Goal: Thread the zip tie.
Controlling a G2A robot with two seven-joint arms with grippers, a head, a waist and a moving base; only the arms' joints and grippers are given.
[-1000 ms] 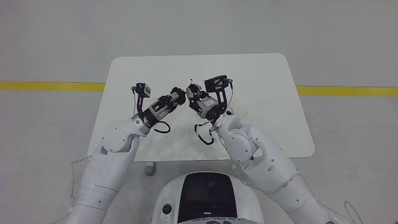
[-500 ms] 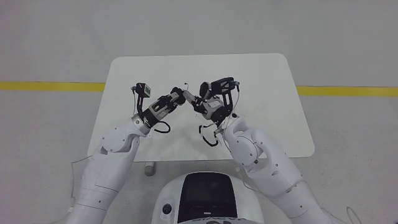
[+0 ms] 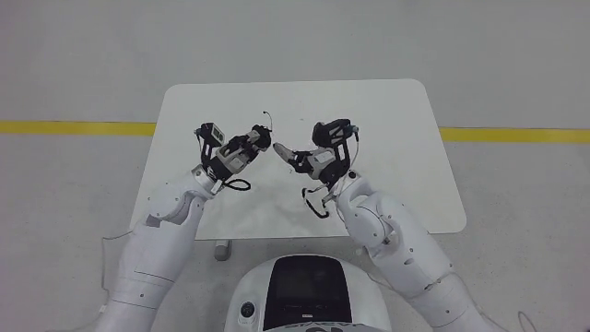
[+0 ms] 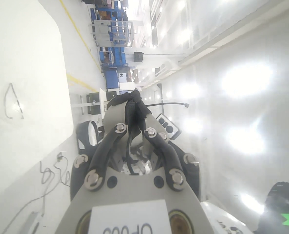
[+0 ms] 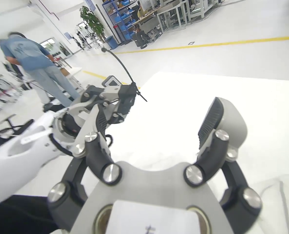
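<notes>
A thin black zip tie (image 5: 125, 70) curves up out of my left gripper (image 5: 128, 93), which is shut on it near its pointed tail. The tie's small head (image 4: 187, 105) sticks out free in the air. In the top view the left gripper (image 3: 258, 136) hovers over the middle of the white table (image 3: 387, 111), with the zip tie (image 3: 265, 115) rising from it. My right gripper (image 3: 288, 157) hangs a short way to the right of it, open and holding nothing. Its ribbed pads (image 5: 210, 118) stand wide apart, clear of the tie.
A thin dark loop (image 4: 11, 101) lies on the table (image 4: 25, 37) beyond the left gripper. Grey floor with yellow lines (image 3: 516, 134) surrounds the table. Loose cables (image 4: 49, 171) trail on the floor beside it.
The right gripper has drawn back to the right from the left gripper and now stands open. The left gripper, still shut on the tie, shifted slightly left and away.
</notes>
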